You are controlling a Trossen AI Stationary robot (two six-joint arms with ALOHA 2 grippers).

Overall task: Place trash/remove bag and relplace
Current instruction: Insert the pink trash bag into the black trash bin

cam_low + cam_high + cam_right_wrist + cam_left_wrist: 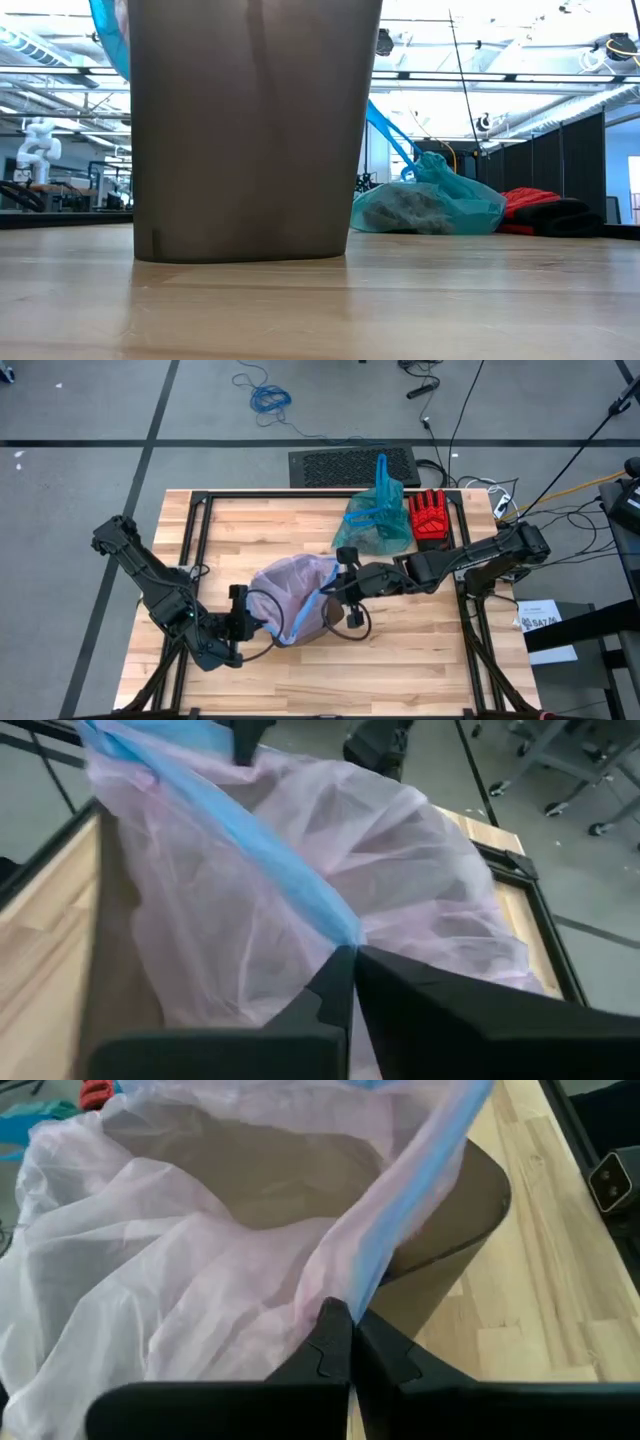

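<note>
A grey-brown bin (pixel 250 130) stands upright on the middle of the table. A pale pink translucent bag (pixel 295 588) with a blue edge is draped over its mouth. My left gripper (pixel 250 622) is at the bin's near-left side, my right gripper (pixel 336 586) at its right side, and both are shut on the pink bag. The teal bag (pixel 378 520) lies on the table's far side, its handles up, with dark lumps showing through its wall (pixel 405 212). No loose trash is in view. My left gripper pinches the pink bag's blue edge (pixel 368 1285) between its two fingers, slanting down from the table's near left. The edge runs straight from the fingers across the bin's rim (pixel 480 1200). The rest of the bag lies crumpled over the mouth. My right gripper pinches the blue edge (pixel 335 925) of the pink bag between its two fingers, slanting down from the table's right. The blue band runs away from the fingers in a straight line. The pink film billows loosely on both sides of it.
A red glove (pixel 430 518) lies beside the teal bag at the far right. The black frame rails (pixel 200 530) run along the table's left and right sides. Bare wood (pixel 330 680) lies near the front edge.
</note>
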